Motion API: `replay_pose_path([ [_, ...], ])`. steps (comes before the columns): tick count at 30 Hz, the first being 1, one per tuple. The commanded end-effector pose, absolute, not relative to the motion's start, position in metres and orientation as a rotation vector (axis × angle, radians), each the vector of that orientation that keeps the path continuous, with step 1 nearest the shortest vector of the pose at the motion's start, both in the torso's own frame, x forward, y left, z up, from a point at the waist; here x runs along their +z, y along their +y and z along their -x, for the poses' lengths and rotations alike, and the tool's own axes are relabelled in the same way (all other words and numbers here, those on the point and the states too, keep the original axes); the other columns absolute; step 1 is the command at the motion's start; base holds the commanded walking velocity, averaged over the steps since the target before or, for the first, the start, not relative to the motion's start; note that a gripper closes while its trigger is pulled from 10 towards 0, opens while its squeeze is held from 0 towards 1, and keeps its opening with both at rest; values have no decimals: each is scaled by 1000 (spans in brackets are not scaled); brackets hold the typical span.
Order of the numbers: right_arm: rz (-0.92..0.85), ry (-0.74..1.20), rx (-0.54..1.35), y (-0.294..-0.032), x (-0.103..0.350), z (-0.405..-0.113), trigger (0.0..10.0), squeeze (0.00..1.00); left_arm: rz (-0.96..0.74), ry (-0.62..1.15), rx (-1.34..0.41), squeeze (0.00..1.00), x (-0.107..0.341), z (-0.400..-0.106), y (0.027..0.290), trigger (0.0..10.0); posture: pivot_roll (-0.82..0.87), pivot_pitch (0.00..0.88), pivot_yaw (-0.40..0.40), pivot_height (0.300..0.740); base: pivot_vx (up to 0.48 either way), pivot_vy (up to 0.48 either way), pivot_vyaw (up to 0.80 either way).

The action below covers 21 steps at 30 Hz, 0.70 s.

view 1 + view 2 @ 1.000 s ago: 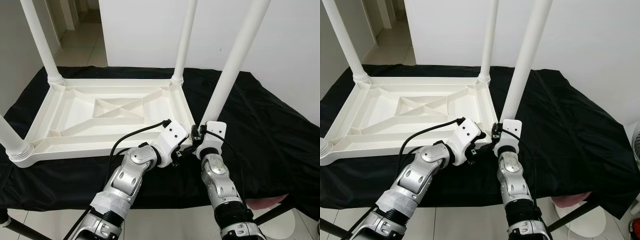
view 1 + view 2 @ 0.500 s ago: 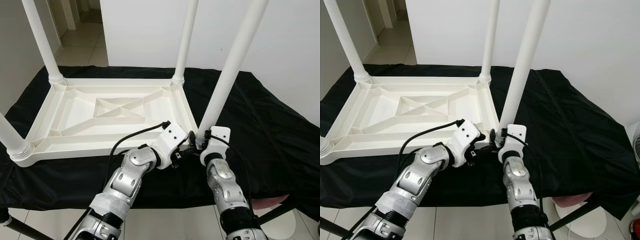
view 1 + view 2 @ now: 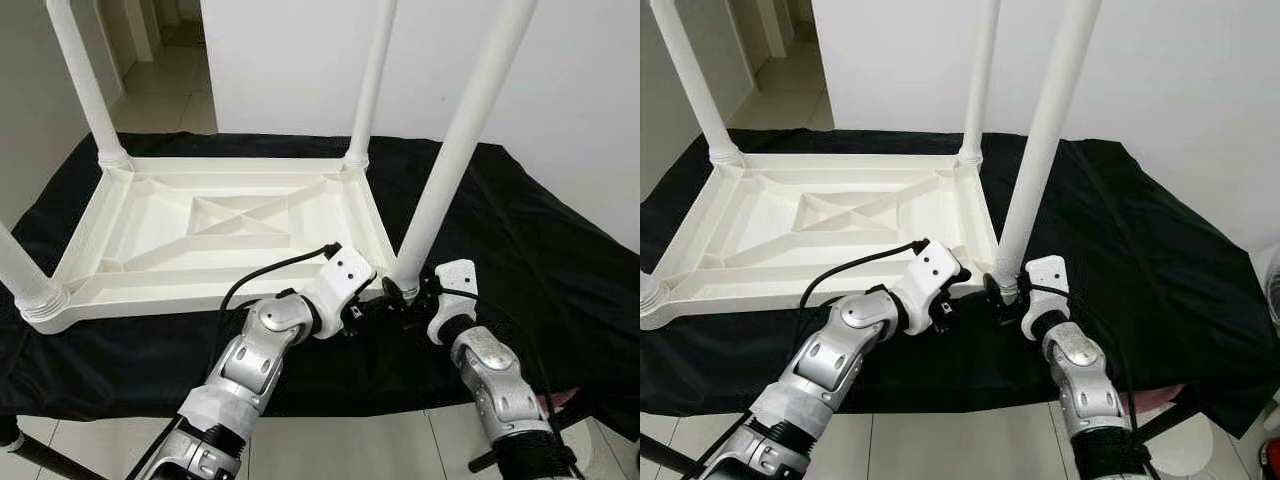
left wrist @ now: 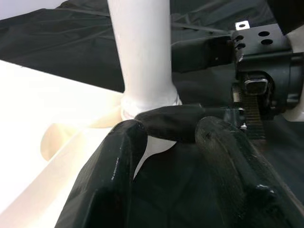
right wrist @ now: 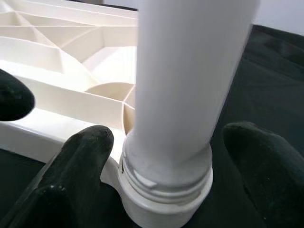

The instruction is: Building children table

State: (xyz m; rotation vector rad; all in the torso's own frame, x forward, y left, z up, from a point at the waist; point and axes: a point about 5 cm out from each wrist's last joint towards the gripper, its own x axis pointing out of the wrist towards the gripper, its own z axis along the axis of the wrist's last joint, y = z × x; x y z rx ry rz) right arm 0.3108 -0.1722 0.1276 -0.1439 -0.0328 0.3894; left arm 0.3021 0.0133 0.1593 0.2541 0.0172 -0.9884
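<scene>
Children's table [image 3: 230,235], white plastic and turned upside down, is seen lying on a black cloth [image 3: 520,230] spread over a raised surface, its ribbed underside facing up. Four white legs stand upright from its corners: two at the far side, one cut off at the near left edge, and the near right leg [image 3: 455,150] seated in its corner socket. That leg's base is flanked by the right gripper [image 3: 408,296], whose black fingers [image 5: 78,166] are spread apart on either side of the threaded collar without visibly pressing it. The left gripper [image 3: 368,303] is held just beside the same corner, its two fingers [image 4: 118,161] parted and pointed at the leg's base, with one right finger lying across in front of them. A pale tiled floor [image 3: 170,90] is seen beyond the table, and a white wall [image 3: 570,90] behind the cloth.
</scene>
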Motion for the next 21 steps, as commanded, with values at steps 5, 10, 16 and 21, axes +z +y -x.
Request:
replay_pose_path([
  [5,220,-24,487,-169,131,-326,10000,0,-269,20,-972,0,160,-305,13,10000,13,0,-22,740,0,0,0],
  [10,240,23,558,-161,127,-341,5333,0,-271,19,-964,0,161,-306,14,10000,20,3,-19,740,0,0,0],
  [16,224,36,578,-160,127,-345,0,0,-269,20,-945,0,162,-307,18,10000,36,13,-22,740,0,0,0],
  [21,224,39,590,-162,124,-345,0,0,-269,23,-934,0,162,-308,20,10000,47,19,-29,740,0,0,0],
])
